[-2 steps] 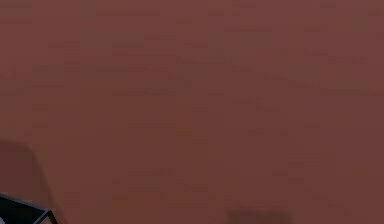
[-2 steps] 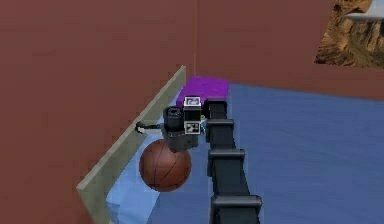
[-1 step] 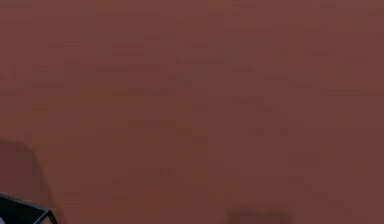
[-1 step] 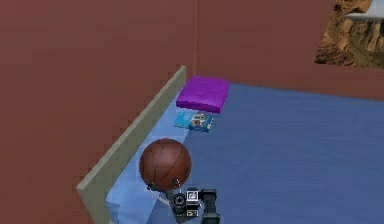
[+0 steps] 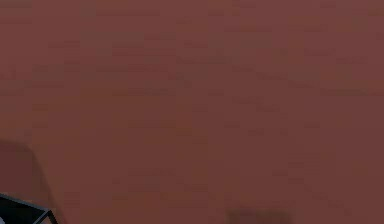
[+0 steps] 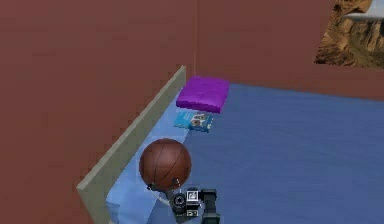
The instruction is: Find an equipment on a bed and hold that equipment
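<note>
Well, bed (image 6: 290, 150) with basketball (image 6: 165, 163), purple cushion (image 6: 204, 94)

- Carrying surface: a bed (image 6: 290, 150) with a dark blue cover, spanning the arm side view from the middle to the right edge.
- Edge: a grey board (image 6: 130, 145) runs along the bed's left side, next to the red-brown wall.
- Item 1: a purple cushion (image 6: 204, 94), lying flat at the far end of the cover, near the board.
- Item 2: a small flat blue-and-white object (image 6: 196, 121), just in front of the cushion.
- Item 3: a brown basketball (image 6: 165, 163), at the near end, close beside the board.
- Bedding: a lighter blue patch (image 6: 128, 205) below the ball, against the board.
</note>
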Controlling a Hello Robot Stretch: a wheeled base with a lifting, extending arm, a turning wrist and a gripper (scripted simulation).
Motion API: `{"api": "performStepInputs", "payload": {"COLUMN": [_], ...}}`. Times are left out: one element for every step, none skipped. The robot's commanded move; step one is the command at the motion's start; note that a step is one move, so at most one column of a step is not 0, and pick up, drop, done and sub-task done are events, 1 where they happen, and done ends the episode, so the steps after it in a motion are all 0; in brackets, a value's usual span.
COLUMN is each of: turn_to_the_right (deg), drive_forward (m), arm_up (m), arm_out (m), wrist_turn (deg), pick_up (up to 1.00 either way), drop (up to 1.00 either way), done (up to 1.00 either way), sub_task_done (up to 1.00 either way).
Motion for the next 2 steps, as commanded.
{"api": "performStepInputs", "payload": {"turn_to_the_right": [0.0, 0.0], "drive_forward": [0.00, 0.00], "arm_up": [0.10, 0.00], "arm_out": [0.00, 0.00], "wrist_turn": [0.0, 0.0], "pick_up": [0.00, 0.00], "drop": [0.00, 0.00], "done": [0.00, 1.00], "sub_task_done": [0.00, 0.00]}}
